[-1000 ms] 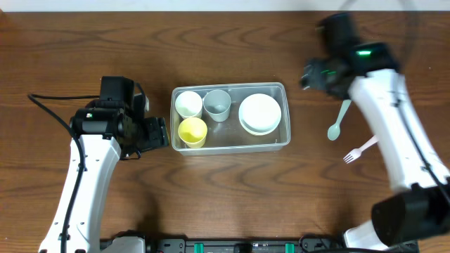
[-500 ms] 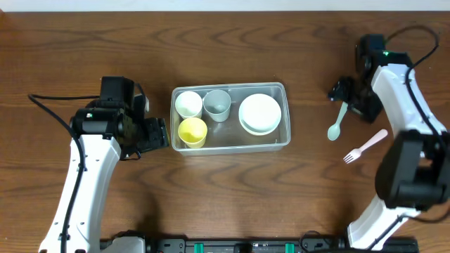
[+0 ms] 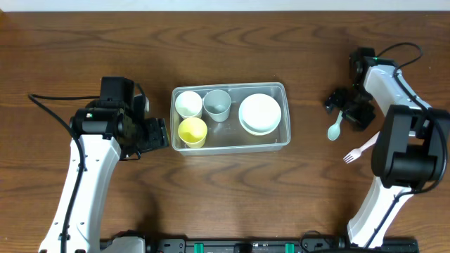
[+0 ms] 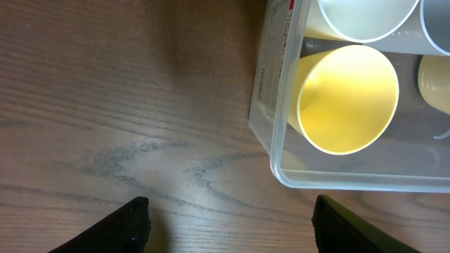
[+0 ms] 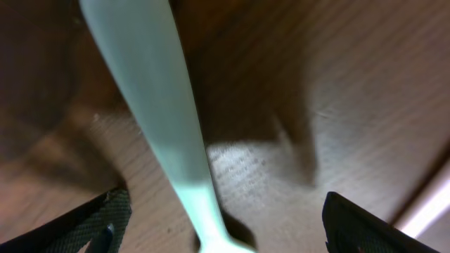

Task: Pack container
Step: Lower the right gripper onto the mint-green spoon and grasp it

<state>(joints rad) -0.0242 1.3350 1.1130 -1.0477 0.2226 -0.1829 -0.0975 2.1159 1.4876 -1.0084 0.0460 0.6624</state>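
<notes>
The clear plastic container stands mid-table and holds a white cup, a grey cup, a yellow cup and white bowls. Its left corner with the yellow cup shows in the left wrist view. My left gripper is open and empty beside the container's left end. My right gripper is open, low over the handle of a pale green spoon, which lies between the fingers in the right wrist view. A pink fork lies near it.
Both arms stand at the table's sides, the right arm over the right edge near the fork. A black cable runs at the left.
My right gripper has swung from the far right of the container down and right to the spoon's handle. The left arm has not moved.
</notes>
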